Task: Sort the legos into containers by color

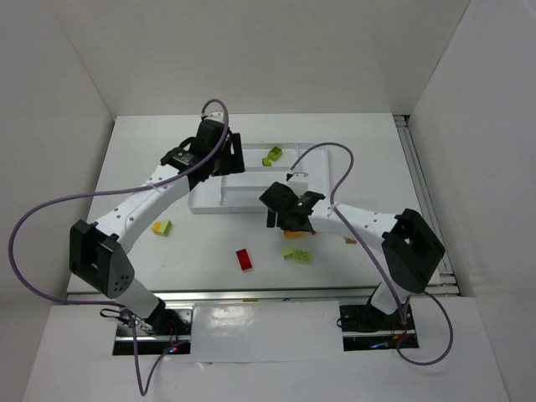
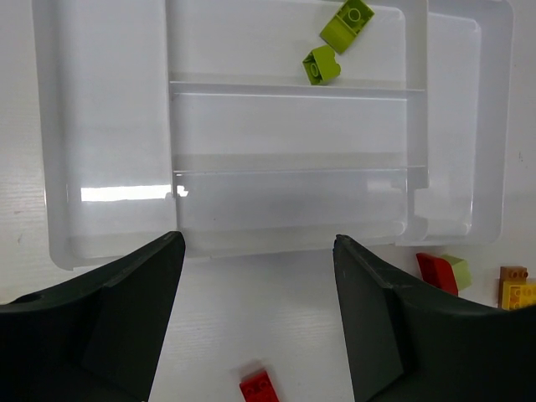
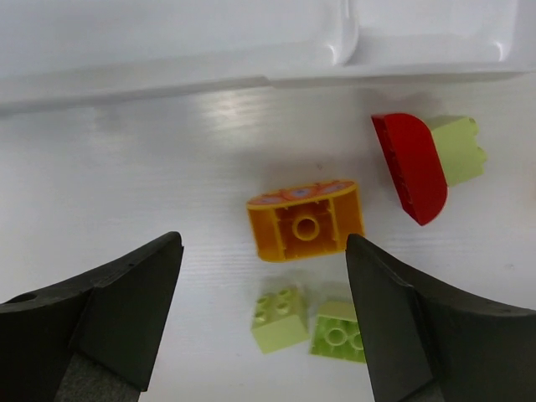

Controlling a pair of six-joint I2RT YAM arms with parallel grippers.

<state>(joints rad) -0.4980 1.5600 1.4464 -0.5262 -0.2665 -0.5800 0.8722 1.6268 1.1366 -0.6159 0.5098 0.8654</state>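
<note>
Left hand [image 2: 255,244]: fingers spread, nothing held. It hung over the left part of the white tray [image 2: 109,209], probably parked there so the compartments stayed in its view. Two lime bricks [image 2: 346,21] lay in the far compartment, one against its near divider.

Right hand [image 3: 264,245]: also wide open and empty. Its fingers stood either side of an orange brick [image 3: 306,219], which lay on the counter [image 3: 126,184] just near of the tray. Judged to be lined up for a pick of that brick.

Just right of the orange brick, a curved red brick [image 3: 410,167] touched a pale green piece [image 3: 459,149]. Two small green bricks [image 3: 280,318] sat nearer still. Risk: in this crowding, the right finger could nudge the red one as the hand closes.

A second red brick [image 1: 244,259] and a yellow-green one [image 1: 162,227] lay on the counter well to the left. Most of the sorting was judged not yet done.
</note>
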